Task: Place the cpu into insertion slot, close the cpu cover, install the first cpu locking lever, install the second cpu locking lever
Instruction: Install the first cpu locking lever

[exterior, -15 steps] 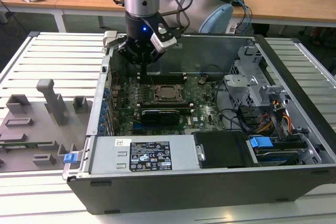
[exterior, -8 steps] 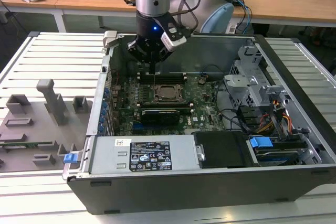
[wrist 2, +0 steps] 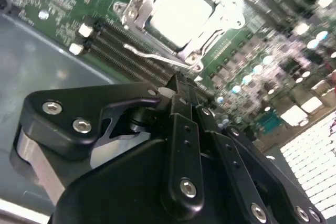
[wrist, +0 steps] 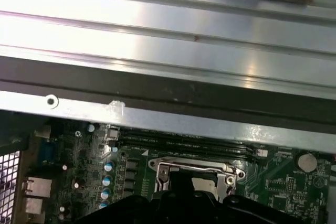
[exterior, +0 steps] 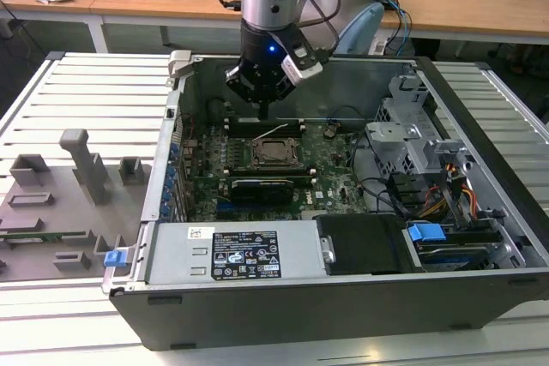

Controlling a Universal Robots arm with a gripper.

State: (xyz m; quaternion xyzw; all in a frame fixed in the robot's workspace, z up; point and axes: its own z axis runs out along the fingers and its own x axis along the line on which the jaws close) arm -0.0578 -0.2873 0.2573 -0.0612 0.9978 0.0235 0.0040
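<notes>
My gripper [wrist 2: 176, 85] hangs with jaws pressed together, holding nothing. Just beyond my tips one raised locking lever [wrist 2: 157, 57] slants up. Past it, one cpu [wrist 2: 181, 11] sits in the insertion slot [wrist 2: 229, 23], framed by the cpu cover [wrist 2: 137, 4].
</notes>
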